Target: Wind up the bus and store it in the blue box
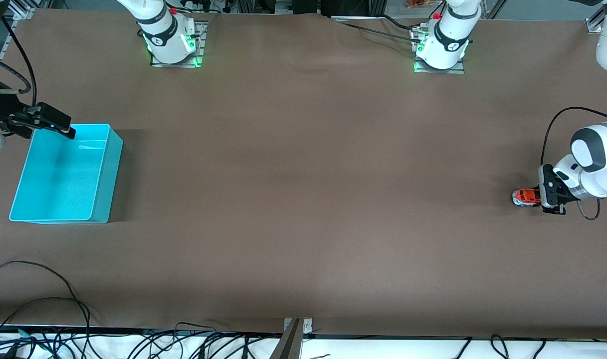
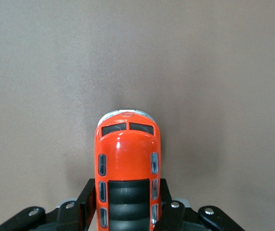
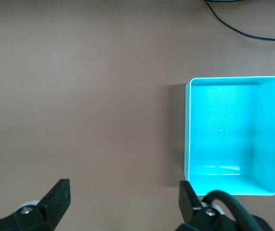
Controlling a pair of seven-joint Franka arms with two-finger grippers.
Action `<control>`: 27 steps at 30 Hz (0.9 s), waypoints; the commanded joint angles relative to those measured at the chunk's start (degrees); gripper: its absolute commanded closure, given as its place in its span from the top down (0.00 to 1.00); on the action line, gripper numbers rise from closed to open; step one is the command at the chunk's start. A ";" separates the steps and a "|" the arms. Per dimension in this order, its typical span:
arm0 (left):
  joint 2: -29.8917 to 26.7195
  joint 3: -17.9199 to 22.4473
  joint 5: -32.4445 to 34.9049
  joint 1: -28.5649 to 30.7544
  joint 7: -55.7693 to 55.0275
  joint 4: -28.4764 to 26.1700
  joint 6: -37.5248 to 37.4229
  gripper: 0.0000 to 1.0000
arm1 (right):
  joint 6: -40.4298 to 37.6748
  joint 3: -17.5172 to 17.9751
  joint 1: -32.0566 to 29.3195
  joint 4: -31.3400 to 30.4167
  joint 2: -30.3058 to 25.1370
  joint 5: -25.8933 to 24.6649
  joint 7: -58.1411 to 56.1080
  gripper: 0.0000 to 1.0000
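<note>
- Nearest the front camera among the table's things: the bus (image 1: pixel 526 197), one small orange-red toy at my left arm's end of the table, resting on the brown table (image 1: pixel 303 199).
- My left gripper (image 1: pixel 546 195) is clenched on the bus; in the left wrist view the fingers (image 2: pixel 86 204) press both flanks of its rear half (image 2: pixel 127 163), with the white-grey nose pointing away from the wrist.
- Handling, as I judge it: a hard, glossy plastic shell, light and stiff but somewhat slippery; a hold on the flat sides, low and behind the midpoint, should keep the wheels free for winding against the table.
- One blue box (image 1: pixel 64 174) stands at my right arm's end of the table, well apart from the bus, open-topped and with nothing in it (image 3: pixel 233 134).
- My right gripper (image 1: pixel 44 119) waits over the box's rim farthest from the front camera, with its fingers (image 3: pixel 58 195) spread and holding nothing.
- Count: one bus, one box, two grippers.
</note>
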 commanded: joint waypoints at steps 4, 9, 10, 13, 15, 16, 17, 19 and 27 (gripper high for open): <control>3.34 0.13 2.20 1.45 1.64 0.94 0.28 0.30 | -0.42 -0.08 0.08 1.30 0.44 -0.56 0.30 1.00; 3.25 0.13 2.20 1.72 1.72 0.94 0.28 0.35 | -0.42 -0.08 0.16 1.30 0.44 -0.47 0.39 1.00; 3.16 0.13 2.28 1.72 1.72 0.94 0.28 0.39 | -0.42 -0.08 0.16 1.30 0.44 -0.56 0.39 1.00; 2.99 0.04 1.93 2.42 1.72 0.94 0.28 0.56 | -0.42 -0.08 0.08 1.30 0.44 -0.48 0.39 1.00; 2.99 -0.05 1.67 2.69 1.64 0.94 0.28 0.65 | -0.42 -0.08 0.08 1.30 0.44 -0.47 0.39 1.00; 2.99 -0.05 1.58 2.69 1.64 0.94 0.28 0.70 | -0.42 -0.08 0.08 1.30 0.44 -0.47 0.30 1.00; 2.99 -0.05 1.41 2.77 1.64 0.94 0.28 0.83 | -0.42 -0.08 0.08 1.39 0.44 -0.47 0.39 1.00; 2.99 -0.05 1.32 2.95 1.64 0.94 0.28 1.00 | -0.42 -0.08 0.08 1.30 0.44 -0.47 0.39 1.00; 0.36 -0.40 1.23 2.60 0.76 0.94 -1.99 1.00 | -0.42 -0.08 0.08 1.30 0.44 -0.47 0.39 1.00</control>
